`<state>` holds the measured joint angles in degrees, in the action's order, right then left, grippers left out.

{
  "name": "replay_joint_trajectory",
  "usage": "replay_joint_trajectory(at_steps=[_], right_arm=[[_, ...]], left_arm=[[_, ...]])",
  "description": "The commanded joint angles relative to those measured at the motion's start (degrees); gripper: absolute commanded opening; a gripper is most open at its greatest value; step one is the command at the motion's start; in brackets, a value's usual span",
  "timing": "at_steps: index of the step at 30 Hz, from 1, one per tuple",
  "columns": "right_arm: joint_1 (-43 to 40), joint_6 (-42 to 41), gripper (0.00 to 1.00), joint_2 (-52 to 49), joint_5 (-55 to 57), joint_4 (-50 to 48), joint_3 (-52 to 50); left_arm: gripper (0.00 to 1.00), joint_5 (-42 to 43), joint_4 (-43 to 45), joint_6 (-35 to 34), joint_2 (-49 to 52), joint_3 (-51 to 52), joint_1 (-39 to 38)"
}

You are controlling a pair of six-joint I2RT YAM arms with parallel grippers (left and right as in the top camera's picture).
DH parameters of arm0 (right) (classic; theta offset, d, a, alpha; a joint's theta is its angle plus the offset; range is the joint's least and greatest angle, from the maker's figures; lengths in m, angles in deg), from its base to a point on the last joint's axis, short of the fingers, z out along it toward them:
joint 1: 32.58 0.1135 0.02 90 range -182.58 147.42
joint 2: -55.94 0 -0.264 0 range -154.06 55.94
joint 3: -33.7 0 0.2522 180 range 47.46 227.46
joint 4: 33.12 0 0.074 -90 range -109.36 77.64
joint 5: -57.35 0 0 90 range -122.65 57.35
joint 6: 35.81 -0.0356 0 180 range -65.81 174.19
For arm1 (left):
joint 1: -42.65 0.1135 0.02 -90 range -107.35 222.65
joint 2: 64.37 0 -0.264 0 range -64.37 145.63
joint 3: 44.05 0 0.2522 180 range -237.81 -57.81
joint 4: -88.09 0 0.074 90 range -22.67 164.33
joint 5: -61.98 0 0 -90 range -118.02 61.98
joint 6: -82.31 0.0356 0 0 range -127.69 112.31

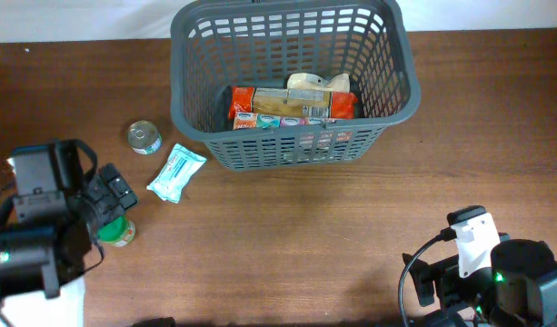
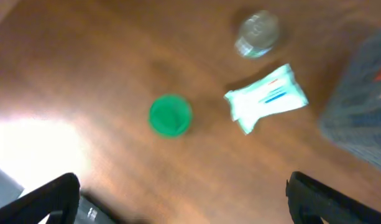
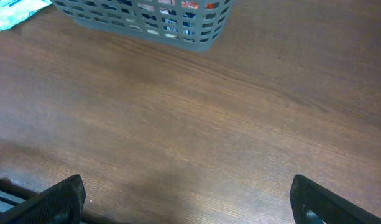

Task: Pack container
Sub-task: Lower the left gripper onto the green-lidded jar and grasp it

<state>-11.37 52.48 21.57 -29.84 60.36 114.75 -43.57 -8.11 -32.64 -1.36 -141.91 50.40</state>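
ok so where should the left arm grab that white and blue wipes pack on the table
Pinch the wipes pack across its narrow width at mid-length, coming straight down. It lies flat on the table, long axis diagonal, nothing touching it, so the open left gripper would probably need to turn to straddle the short side.

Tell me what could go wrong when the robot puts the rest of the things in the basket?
The green-lidded jar is round; if the open left gripper closes off-centre, it might tip and roll. The wipes packet lies flat and soft, so fingers could slide off it. The basket has tall walls; a carried item might bump its rim.
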Motion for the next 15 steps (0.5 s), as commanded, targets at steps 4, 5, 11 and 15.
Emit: replay_joint_trajectory(at_steps=[4, 5, 11, 15], right_arm=[[0.48, -0.68, 0.99, 0.2, 0.7, -0.17, 0.52], [0.48, -0.68, 0.99, 0.2, 0.7, -0.17, 0.52], [0.48, -0.68, 0.99, 0.2, 0.7, -0.17, 0.52], [0.48, -0.68, 0.99, 0.2, 0.7, -0.17, 0.52]], left_arm=[[0.99, -7.98, -3.39, -15.23, 5.53, 4.79, 0.31], [0.99, -8.15, -3.3, -16.81, 5.81, 5.73, 0.31], [0.99, -4.72, 1.18, -23.28, 6.1, 14.47, 0.31], [0.99, -1.09, 6.84, -26.49, 6.1, 21.05, 0.66]])
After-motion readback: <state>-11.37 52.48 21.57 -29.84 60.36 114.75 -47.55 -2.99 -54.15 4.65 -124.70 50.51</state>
